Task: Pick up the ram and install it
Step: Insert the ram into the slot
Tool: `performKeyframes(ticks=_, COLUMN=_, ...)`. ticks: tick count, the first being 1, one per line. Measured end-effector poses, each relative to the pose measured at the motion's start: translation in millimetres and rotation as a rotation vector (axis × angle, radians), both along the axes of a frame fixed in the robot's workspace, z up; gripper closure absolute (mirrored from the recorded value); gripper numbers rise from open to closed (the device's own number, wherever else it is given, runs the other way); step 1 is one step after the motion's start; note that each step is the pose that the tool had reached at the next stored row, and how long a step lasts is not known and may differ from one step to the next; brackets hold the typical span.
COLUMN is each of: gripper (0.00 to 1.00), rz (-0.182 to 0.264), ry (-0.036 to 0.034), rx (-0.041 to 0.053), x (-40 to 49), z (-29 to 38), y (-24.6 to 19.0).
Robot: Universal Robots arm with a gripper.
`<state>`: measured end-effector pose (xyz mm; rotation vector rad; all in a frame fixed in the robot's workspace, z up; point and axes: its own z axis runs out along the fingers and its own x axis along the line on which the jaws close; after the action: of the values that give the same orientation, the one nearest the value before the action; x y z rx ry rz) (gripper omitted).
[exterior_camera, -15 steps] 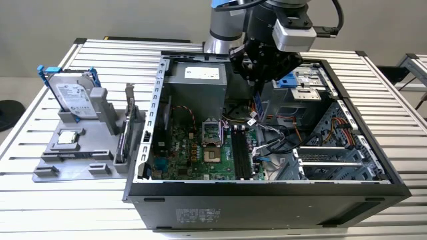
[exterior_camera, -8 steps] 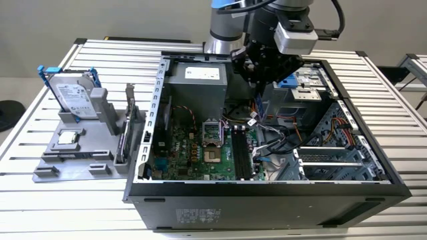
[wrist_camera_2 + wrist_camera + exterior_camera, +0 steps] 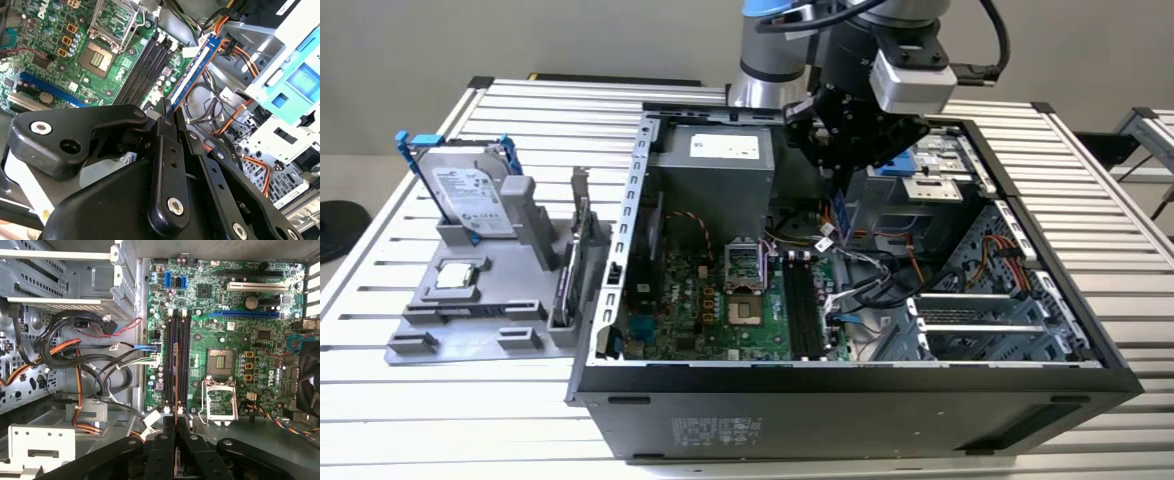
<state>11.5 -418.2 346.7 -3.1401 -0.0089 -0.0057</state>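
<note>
My gripper (image 3: 850, 165) hangs in the upper middle of the exterior view, lowered into the open computer case (image 3: 854, 405) that lies on its side on the slatted table (image 3: 1087, 215). My fingers (image 3: 166, 150) are closed tight on one end of the ram (image 3: 195, 67), and the rest of the stick reaches out past my fingertips, bluish along its flat face with a pale label near the far end.

In the first wrist view I see the ram (image 3: 176, 380) edge-on, a thin brownish line coming out from between my fingers (image 3: 162, 452). It runs lengthwise along the black memory slots (image 3: 184, 360) on the green motherboard (image 3: 260, 305). The stick appears to be held above the slots rather than seated, though I cannot tell from this angle whether its lower edge touches one.

The open processor socket (image 3: 220, 362) sits just beside the slots. Bundled black, orange and white cables (image 3: 75, 357) crowd the other side of them.

In the exterior view, a short blue strip below my gripper, near the middle of the frame, is probably the ram (image 3: 842, 212). At the exterior view's left, well apart from the case, a silver-labelled hard drive (image 3: 464, 190) stands upright in a grey holder (image 3: 467, 322).
</note>
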Motion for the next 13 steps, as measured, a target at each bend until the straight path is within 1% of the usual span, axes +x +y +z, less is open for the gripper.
performKeyframes(ticks=13, gripper=1.0, rz=0.0, ry=0.0, rx=-0.0001, x=1.0, z=-4.1, y=0.0)
